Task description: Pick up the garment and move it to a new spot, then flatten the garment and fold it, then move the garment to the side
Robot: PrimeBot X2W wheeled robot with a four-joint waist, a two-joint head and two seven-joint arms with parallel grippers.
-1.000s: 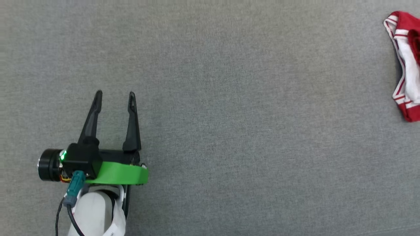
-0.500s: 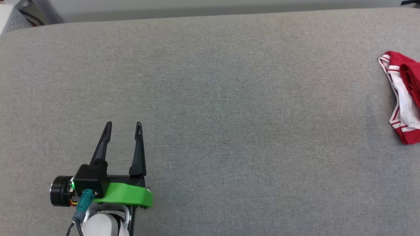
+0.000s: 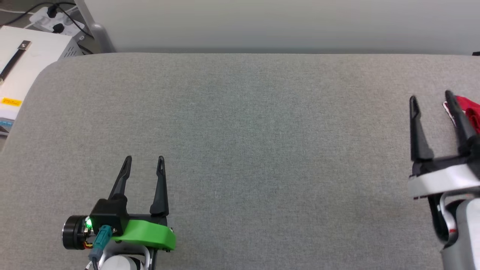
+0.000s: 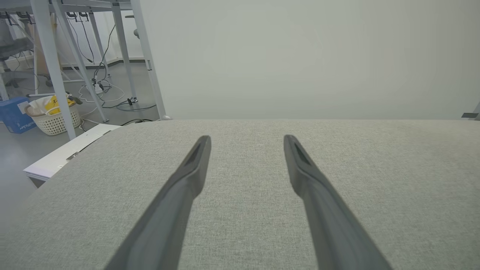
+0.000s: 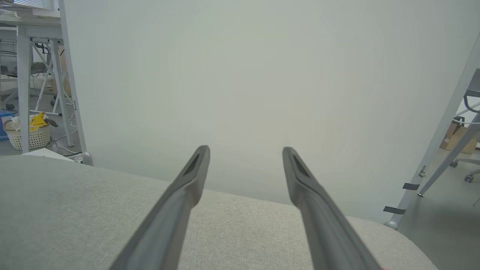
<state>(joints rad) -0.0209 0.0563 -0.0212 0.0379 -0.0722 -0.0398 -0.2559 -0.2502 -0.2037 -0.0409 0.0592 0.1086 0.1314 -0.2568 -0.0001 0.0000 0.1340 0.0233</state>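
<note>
The garment (image 3: 470, 110), red with a white edge, lies at the far right edge of the grey fabric table (image 3: 262, 142) in the head view, mostly cut off and partly behind my right gripper's finger. My right gripper (image 3: 430, 97) hovers there, open and empty, its right finger overlapping the cloth's edge. My left gripper (image 3: 144, 160) stands open and empty over the lower left of the table. In the left wrist view the left gripper (image 4: 246, 139) has only grey fabric between its fingers. In the right wrist view the right gripper (image 5: 245, 150) points over the table's far edge toward a pale wall.
A white box (image 3: 22, 71) with a power strip (image 3: 48, 18) sits off the table's far left corner. A pale wall (image 3: 285, 26) runs behind the table. A laundry basket (image 4: 52, 116) and metal frame legs (image 4: 50, 60) stand on the floor to the left.
The head camera has tilted up, so the table's far edge and wall now show. My right gripper has come into view beside the garment. The left gripper stays open.
</note>
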